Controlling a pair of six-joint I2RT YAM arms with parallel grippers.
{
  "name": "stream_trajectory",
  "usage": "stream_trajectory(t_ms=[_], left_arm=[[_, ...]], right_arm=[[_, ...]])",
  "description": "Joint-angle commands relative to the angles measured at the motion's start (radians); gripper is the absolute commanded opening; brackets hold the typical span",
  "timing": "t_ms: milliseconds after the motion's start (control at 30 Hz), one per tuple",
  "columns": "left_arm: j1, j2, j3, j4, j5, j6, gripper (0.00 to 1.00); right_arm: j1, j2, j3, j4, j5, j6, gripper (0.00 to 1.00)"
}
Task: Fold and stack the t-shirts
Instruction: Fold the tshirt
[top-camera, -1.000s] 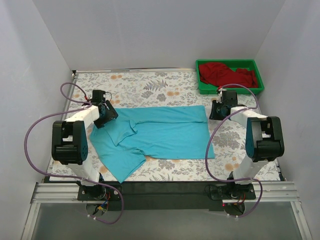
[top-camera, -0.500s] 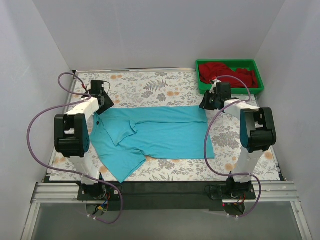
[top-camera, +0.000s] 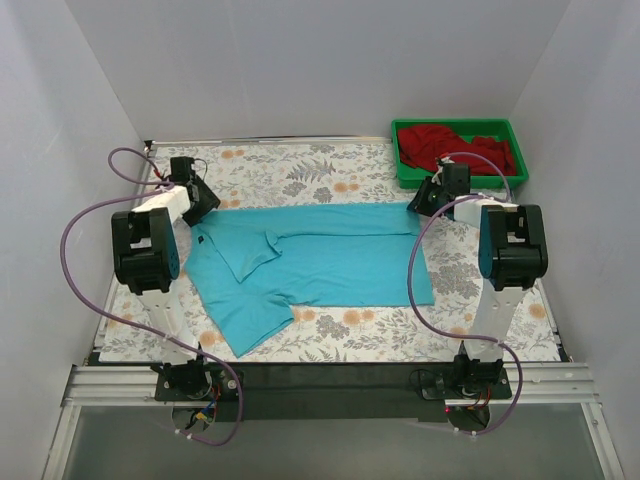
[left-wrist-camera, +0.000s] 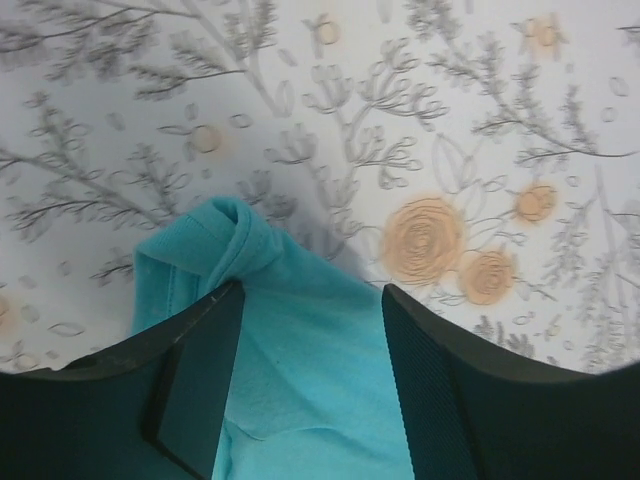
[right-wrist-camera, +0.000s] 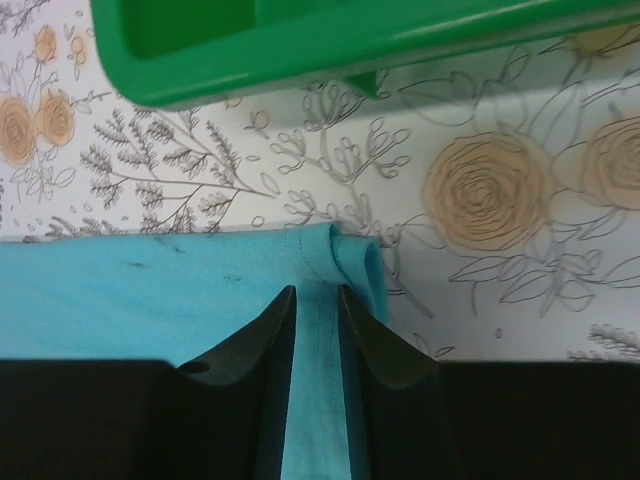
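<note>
Your blue shirt (top-camera: 320, 262) lies spread flat across the middle of the desk (top-camera: 330, 175), collar toward the left, with one sleeve trailing toward the near edge. Its far right corner sits between your right fingers (top-camera: 422, 202), which are drawn close together but not closed on the hem there. Its far left corner, bunched into a small fold, lies at your left fingers (top-camera: 205, 206). These stand spread, with cloth in the gap and the fold against one fingertip. The red shirt (top-camera: 455, 150) is heaped in the tray (top-camera: 460, 182) at the far right corner, just beyond your right fingers.
</note>
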Motion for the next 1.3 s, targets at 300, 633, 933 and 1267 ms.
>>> stream_trajectory(t_ms=[300,633,933,1267], left_arm=[[-0.004,-0.113,0.097,0.002,0.179,-0.024,0.72],[-0.005,-0.633,-0.32,-0.254,-0.013,-0.185,0.7],[-0.005,-0.836,-0.653,-0.285,0.004,-0.204,0.64],[-0.005,-0.758,-0.717,-0.228,0.041,-0.181,0.49]], right_arm=[[-0.043,-0.132,0.035,-0.133,0.002,-0.044,0.42],[0.032,-0.545,-0.262,-0.301,0.043,-0.06,0.56],[0.086,-0.844,-0.532,-0.42,0.051,-0.078,0.59],[0.086,-0.917,-0.64,-0.482,0.072,-0.067,0.57]])
